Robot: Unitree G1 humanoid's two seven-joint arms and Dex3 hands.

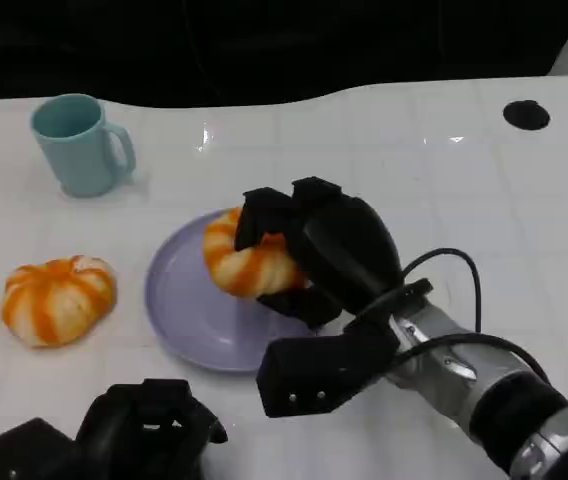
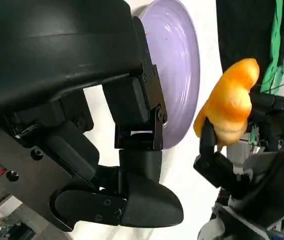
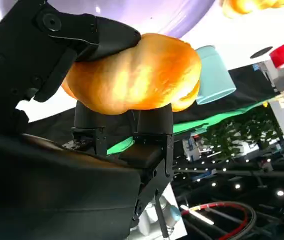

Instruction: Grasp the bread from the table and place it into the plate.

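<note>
Bread [image 1: 249,262], an orange-and-white striped bun, sits clamped in the right hand [image 1: 309,255], whose black fingers wrap over its top and side while the thumb presses from the opposite side, as the right wrist view shows plainly [image 3: 132,80]. The hand carries it above the lavender plate [image 1: 189,320], over the plate's far right part; in the left wrist view the bun [image 2: 229,102] hangs clear of the plate's surface [image 2: 174,60], so it appears held in the air and not resting yet. The bun's long axis runs roughly across the hand's grip, from the fingertips back toward the palm, and the plate lies straight beneath it, so the coming move looks like a short descent and a release, with little sideways travel needed. The left hand [image 1: 144,430] rests low at the near edge of the table [image 1: 414,170], its fingers curled inward around nothing, well apart from the plate and plainly the farther of the two hands. A second striped bun [image 1: 59,298] lies on the table to the left of the plate, untouched, and a pale teal mug [image 1: 79,143] stands beyond it toward the far left.
</note>
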